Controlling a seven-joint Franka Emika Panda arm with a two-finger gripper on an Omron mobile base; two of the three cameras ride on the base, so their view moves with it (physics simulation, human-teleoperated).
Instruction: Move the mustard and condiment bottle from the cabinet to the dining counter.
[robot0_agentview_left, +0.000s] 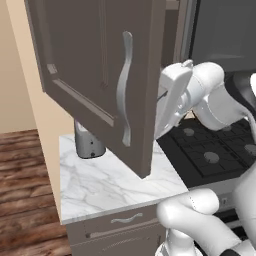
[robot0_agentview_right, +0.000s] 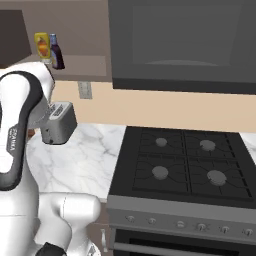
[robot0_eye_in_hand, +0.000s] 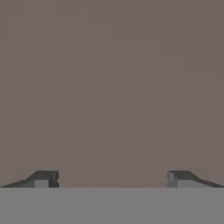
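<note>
The cabinet's panelled door (robot0_agentview_left: 95, 75) hangs swung open, its curved silver handle (robot0_agentview_left: 125, 90) facing the camera. On the cabinet shelf (robot0_agentview_right: 85, 66) the yellow mustard (robot0_agentview_right: 42, 46) stands just left of the dark condiment bottle (robot0_agentview_right: 56, 52), both upright. My white hand (robot0_agentview_left: 172, 95) sits at the door's right edge. In the hand view my gripper (robot0_eye_in_hand: 113, 178) is open, fingertips (robot0_eye_in_hand: 43, 178) wide apart with nothing between them, close to a plain grey-brown surface (robot0_eye_in_hand: 112, 87). The dining counter is out of view.
A silver toaster (robot0_agentview_right: 59, 121) stands on the small marble worktop (robot0_agentview_left: 110, 180) below the cabinet. A black four-burner stove (robot0_agentview_right: 185, 165) lies to the right, under a dark hood (robot0_agentview_right: 185, 40). Drawers (robot0_agentview_left: 125, 220) sit under the worktop.
</note>
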